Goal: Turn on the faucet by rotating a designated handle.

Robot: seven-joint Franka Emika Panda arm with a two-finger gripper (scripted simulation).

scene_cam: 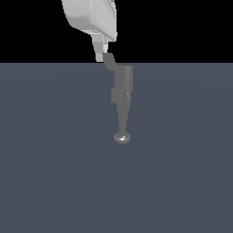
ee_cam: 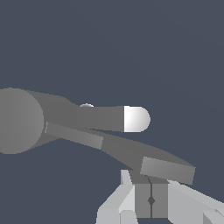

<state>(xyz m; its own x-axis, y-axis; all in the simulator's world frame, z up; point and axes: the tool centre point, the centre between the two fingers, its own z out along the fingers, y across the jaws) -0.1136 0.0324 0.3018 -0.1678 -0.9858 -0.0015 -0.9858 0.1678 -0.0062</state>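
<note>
Gripper (scene_cam: 101, 53) at the handle (scene_cam: 109, 62) tip atop the faucet (scene_cam: 123, 98) mid-worktop (scene_cam: 50, 159), fingers seemingly pressed together beside the paddle though I can't tell surely; contact step, next needs a sideways push to rotate it.

The faucet (scene_cam: 123, 98) presents a matt grey metallic body; its round base (scene_cam: 122, 138) is polished and glossy. The handle (ee_cam: 131, 153) is flat matt grey. The gripper (scene_cam: 101, 53) is smooth white (plastic-looking). The floor (scene_cam: 182, 159) is uniform matt slate.
</note>
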